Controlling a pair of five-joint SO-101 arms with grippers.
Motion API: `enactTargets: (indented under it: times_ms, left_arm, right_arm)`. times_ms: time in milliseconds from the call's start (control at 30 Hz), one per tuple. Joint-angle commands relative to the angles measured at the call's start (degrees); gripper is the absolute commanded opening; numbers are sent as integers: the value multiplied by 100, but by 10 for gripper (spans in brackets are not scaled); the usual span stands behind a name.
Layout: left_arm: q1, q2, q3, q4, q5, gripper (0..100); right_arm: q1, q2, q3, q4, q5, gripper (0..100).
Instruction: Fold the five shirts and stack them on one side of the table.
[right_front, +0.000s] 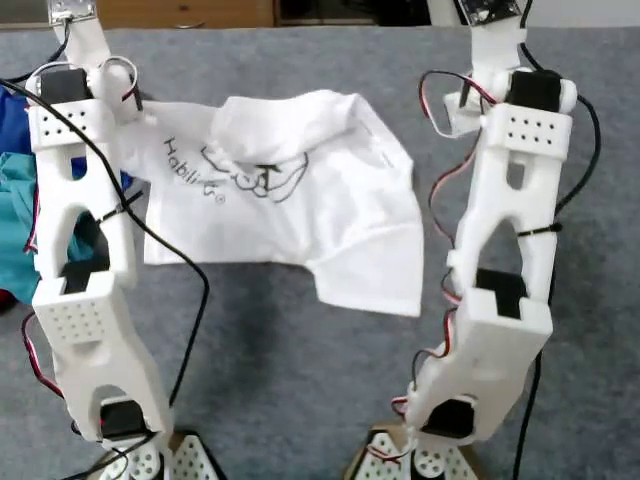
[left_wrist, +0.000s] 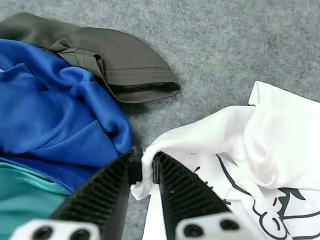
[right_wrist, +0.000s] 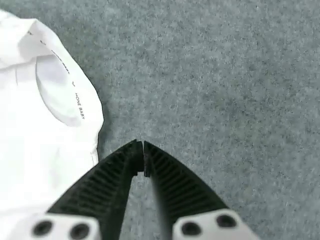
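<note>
A white shirt (right_front: 290, 200) with a black line drawing lies crumpled on the grey table cover, its upper part folded over on itself. My left gripper (left_wrist: 147, 167) is shut on a bunched edge of this white shirt (left_wrist: 260, 150), at the shirt's far left corner in the high view (right_front: 135, 100). My right gripper (right_wrist: 140, 150) is shut with nothing in it, well above bare cover beside the white shirt's (right_wrist: 45, 115) right edge. A blue shirt (left_wrist: 55, 110), a dark olive shirt (left_wrist: 120, 60) and a teal shirt (left_wrist: 20, 205) lie heaped close to the left gripper.
The blue shirt (right_front: 12, 125) and teal shirt (right_front: 15, 230) heap sits at the table's left edge, behind the left arm (right_front: 80, 250). The right arm (right_front: 510, 250) stands right of the white shirt. Bare grey cover (right_front: 300, 380) stretches along the front.
</note>
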Motion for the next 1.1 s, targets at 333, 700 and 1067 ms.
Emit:
enactTargets:
  times_ms: [333, 700, 1067]
  left_arm:
    - [624, -92, 1890, -413, -26, 19]
    - [747, -1780, 5363, -2831, 554, 19]
    - [642, -2580, 7007, -4466, 1336, 19]
  right_arm:
    - [-1560, 971, -769, 281, 457, 21]
    - [-1965, 2853, -2747, 404, 114, 121]
    - [-2440, 4426, -4207, -70, -747, 140]
